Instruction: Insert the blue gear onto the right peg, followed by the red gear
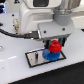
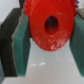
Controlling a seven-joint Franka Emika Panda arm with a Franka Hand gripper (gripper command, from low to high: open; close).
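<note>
In the exterior view the blue gear [image 1: 50,55] lies flat on the right part of a dark-framed base plate [image 1: 34,58]. Just above it hangs the red gear [image 1: 54,47], held between the fingers of my gripper [image 1: 55,45]. The wrist view shows the red gear [image 2: 50,24] close up with its centre hole facing the camera and green finger pads [image 2: 21,44] pressing both sides of it. The gripper is shut on the red gear. The peg itself is hidden under the gears.
The base plate's pale inner panel [image 1: 33,57] lies toward the exterior view's left of the gears. A black cable [image 1: 15,35] runs across the white table toward the arm. The arm's white body fills the upper part of the exterior view.
</note>
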